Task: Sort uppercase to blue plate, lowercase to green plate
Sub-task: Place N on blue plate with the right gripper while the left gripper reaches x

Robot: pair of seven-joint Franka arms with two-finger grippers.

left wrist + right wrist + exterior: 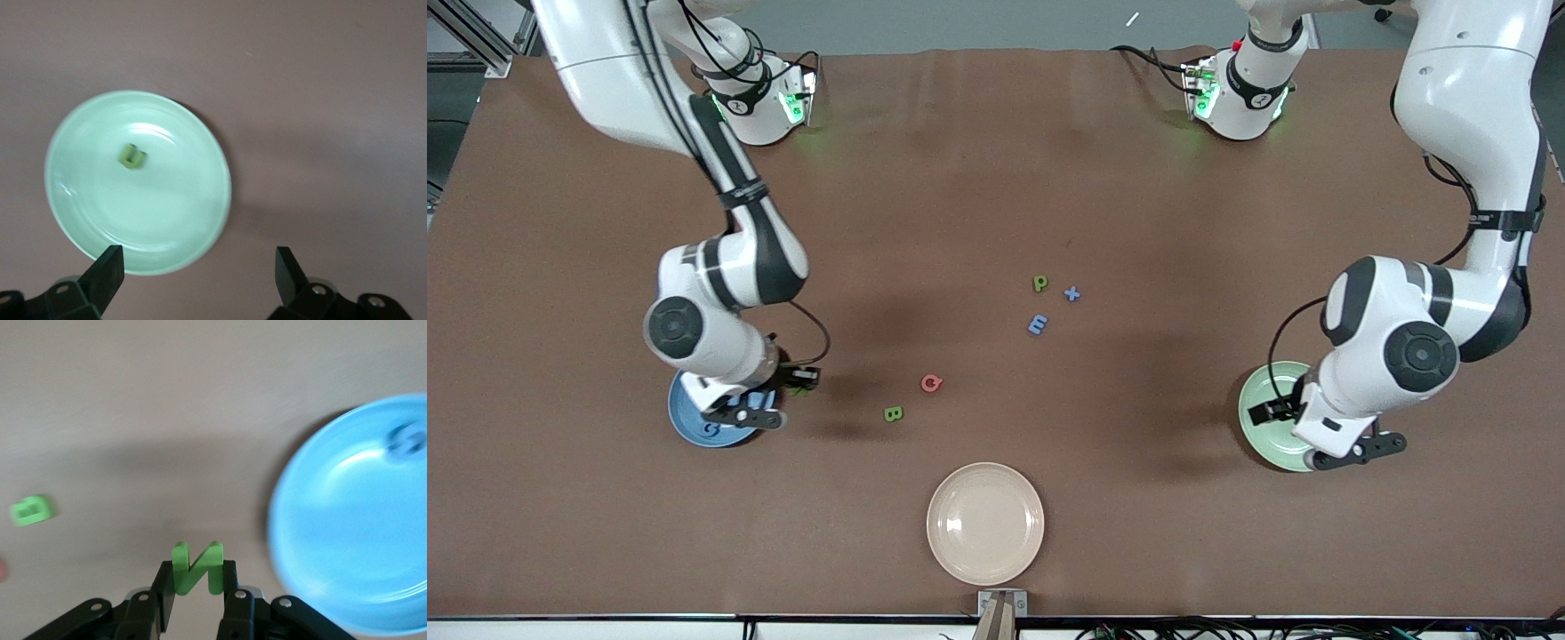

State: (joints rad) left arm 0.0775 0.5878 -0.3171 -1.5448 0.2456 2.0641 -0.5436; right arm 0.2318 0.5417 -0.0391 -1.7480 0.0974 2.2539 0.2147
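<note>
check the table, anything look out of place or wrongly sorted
Nothing stands out. The blue plate holds only a blue letter, the green plate a small green letter. The beige plate is bare. The right gripper grips the green N beside the blue plate; the left gripper hangs open over the green plate's edge.

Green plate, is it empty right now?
No, one small green letter piece lies inside the green plate in the left wrist view.
</note>
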